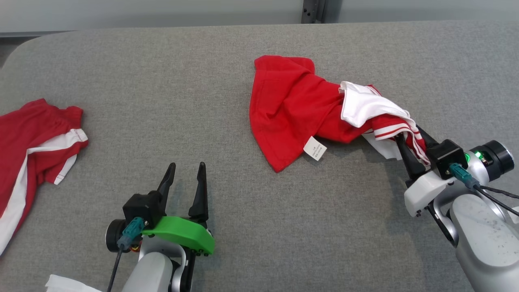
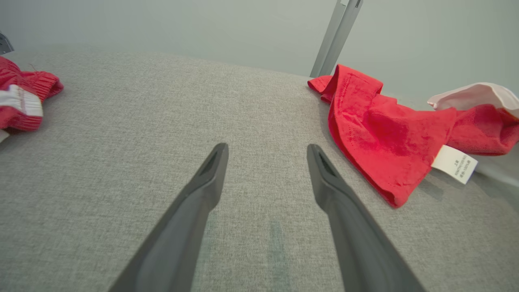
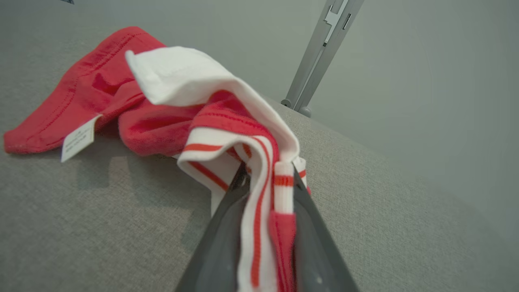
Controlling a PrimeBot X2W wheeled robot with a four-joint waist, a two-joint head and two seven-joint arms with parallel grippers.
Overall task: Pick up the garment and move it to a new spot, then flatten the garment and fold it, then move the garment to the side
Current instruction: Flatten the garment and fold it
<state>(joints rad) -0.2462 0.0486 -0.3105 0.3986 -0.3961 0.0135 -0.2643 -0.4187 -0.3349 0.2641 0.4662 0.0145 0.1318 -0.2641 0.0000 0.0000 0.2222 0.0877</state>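
A red garment (image 1: 288, 109) with white, red-striped trim lies crumpled right of the table's centre, a white label (image 1: 315, 148) hanging at its near edge. My right gripper (image 1: 408, 136) is shut on its striped white end, and the cloth there is lifted a little off the grey table (image 1: 162, 81). In the right wrist view the striped trim (image 3: 259, 227) is pinched between the two fingers while the red body (image 3: 85, 101) trails away to the left. My left gripper (image 1: 185, 167) stands open near the front, apart from the garment (image 2: 381, 138), with nothing between its fingers (image 2: 211, 174).
A second red and white garment (image 1: 28, 150) lies at the table's left edge, its corner (image 2: 20, 101) showing in the left wrist view. A white scrap (image 1: 65, 284) sits at the front edge. A grey metal post (image 1: 312, 10) stands behind the table.
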